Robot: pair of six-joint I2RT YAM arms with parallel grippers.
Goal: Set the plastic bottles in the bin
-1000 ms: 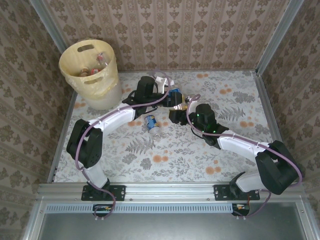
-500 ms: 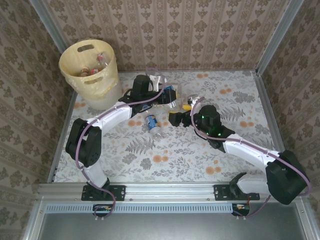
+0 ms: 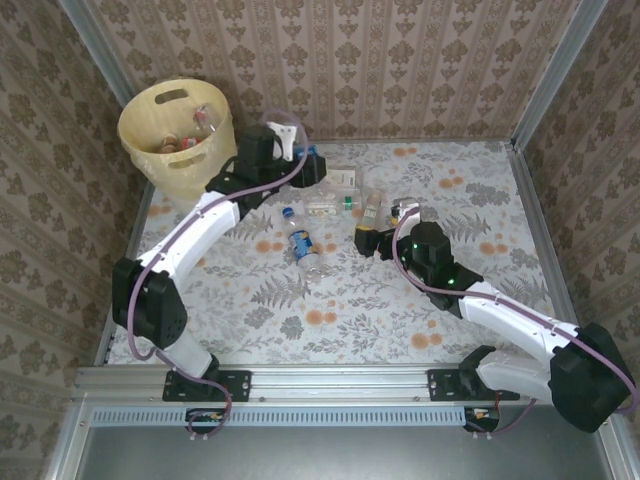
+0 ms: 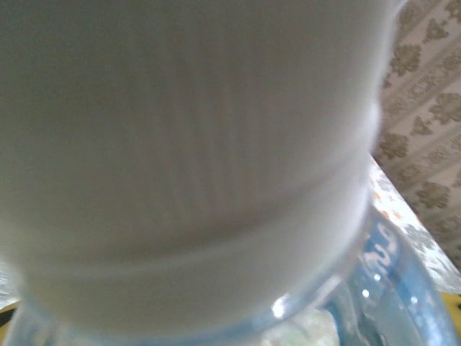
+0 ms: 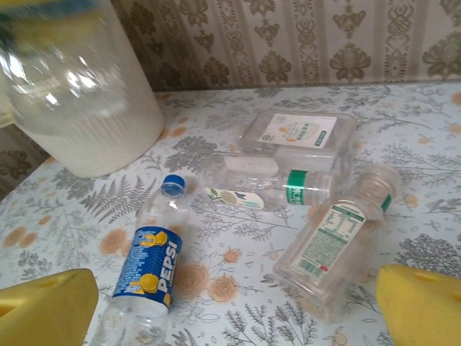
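- Your bin point(image 3: 205, 185) stood at the far left corner of the table point(image 3: 330, 330) with several bottles point(image 3: 195, 125) already inside. How many were in there could not be counted from above.
- Your left gripper point(image 3: 298, 158) was stretched out beside the bin, short of its rim. Its wrist camera was pressed up against a white-capped clear bottle point(image 4: 382, 288), so I judged the fingers to be clamped on that bottle, though only the fingers' yellow tips could be seen.
- That carried bottle was not yet over the opening, so it did not count as binned.
- Your right gripper point(image 3: 368, 240) hung low over the middle of the table, its yellow pads point(image 5: 43, 306) spread wide and holding nothing.
- Four bottles lay on the table ahead of it:
- the blue Pepsi bottle point(image 5: 155, 267), nearest the left pad;
- a round bottle with a green band point(image 5: 277, 186), on its side;
- a squarish flat bottle point(image 5: 302, 133) just behind that one;
- a squarish bottle with a green-printed label point(image 5: 335, 245), nearest the right pad.
- By my reckoning you were well along but not finished: one drop pending and four pickups left.
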